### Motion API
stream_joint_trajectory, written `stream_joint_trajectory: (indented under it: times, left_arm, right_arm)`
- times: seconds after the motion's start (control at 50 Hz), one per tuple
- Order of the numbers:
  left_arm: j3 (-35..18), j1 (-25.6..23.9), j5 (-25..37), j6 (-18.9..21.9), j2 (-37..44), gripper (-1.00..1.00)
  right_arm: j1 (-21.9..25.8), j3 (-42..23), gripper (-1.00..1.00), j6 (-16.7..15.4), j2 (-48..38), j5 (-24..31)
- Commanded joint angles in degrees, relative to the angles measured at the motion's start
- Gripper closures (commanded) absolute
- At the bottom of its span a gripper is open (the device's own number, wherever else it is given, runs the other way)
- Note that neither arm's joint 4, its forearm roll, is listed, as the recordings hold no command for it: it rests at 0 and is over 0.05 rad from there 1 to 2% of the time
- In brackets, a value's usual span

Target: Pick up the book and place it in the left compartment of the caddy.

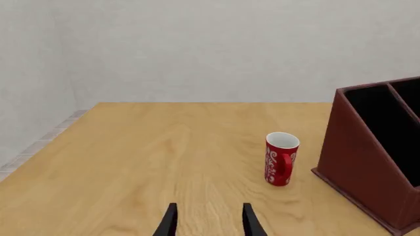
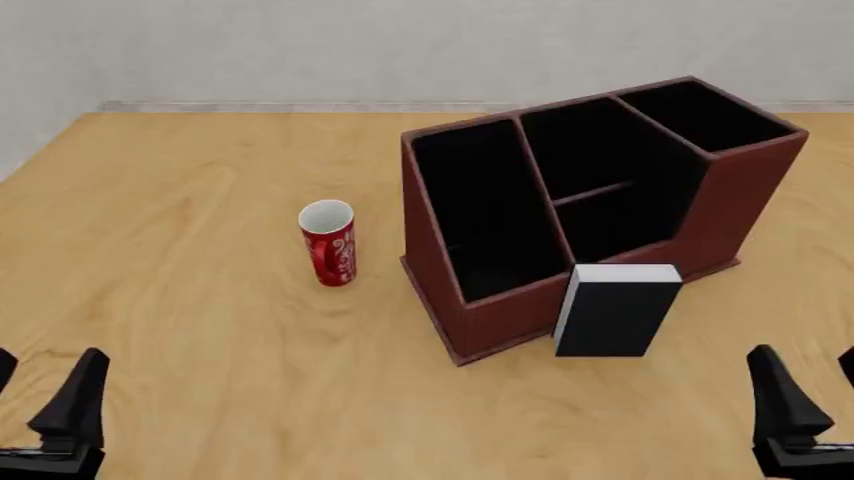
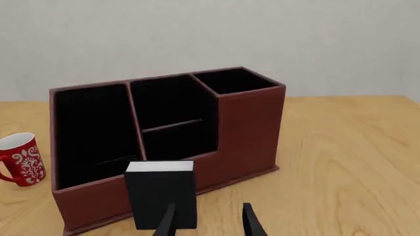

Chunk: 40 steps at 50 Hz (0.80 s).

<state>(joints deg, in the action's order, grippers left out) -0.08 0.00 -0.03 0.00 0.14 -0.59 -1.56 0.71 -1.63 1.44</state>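
The black book (image 2: pixel 617 312) stands upright with its white page edge on top, close against the low front wall of the reddish-brown caddy (image 2: pixel 747 190). The left compartment (image 2: pixel 487 210) is the long black-lined slot on the mug side. In the right wrist view the book (image 3: pixel 161 189) sits just beyond my right gripper (image 3: pixel 208 223), in front of the caddy (image 3: pixel 249 128) and beside its left compartment (image 3: pixel 92 132). Both my left gripper (image 2: pixel 40 395) and right gripper (image 2: pixel 814 390) hover open near the table's front edge, holding nothing.
A red mug (image 2: pixel 328 243) with a white pattern stands upright left of the caddy, a short gap between them. The left wrist view shows the mug (image 1: pixel 281 158) ahead of my left gripper (image 1: pixel 210 223) and the caddy's slanted side wall (image 1: pixel 357 157).
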Motion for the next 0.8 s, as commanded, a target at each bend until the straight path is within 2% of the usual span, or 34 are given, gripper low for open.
stream_joint_trajectory:
  times: [0.02,0.24,0.54,0.7,0.8]
  left_arm:
    - [-0.2,0.0,-0.1,0.0,0.3,-1.0]
    - [-0.2,0.0,-0.1,0.0,0.3,-1.0]
    - [-0.2,0.0,-0.1,0.0,0.3,-1.0]
    - [-0.2,0.0,-0.1,0.0,0.3,-1.0]
    - [-0.2,0.0,-0.1,0.0,0.3,-1.0]
  right_arm:
    - [0.5,1.2,-1.0,-0.5,1.1,-1.5]
    - [0.6,1.0,-1.0,-0.9,1.3,-1.2]
    - [2.7,-6.7,-1.0,-5.6,1.4,7.4]
    - [6.6,-11.2,-1.0,-14.0,-1.3,10.5]
    - [8.6,-12.6,-1.0,-16.2,-5.2,9.9]
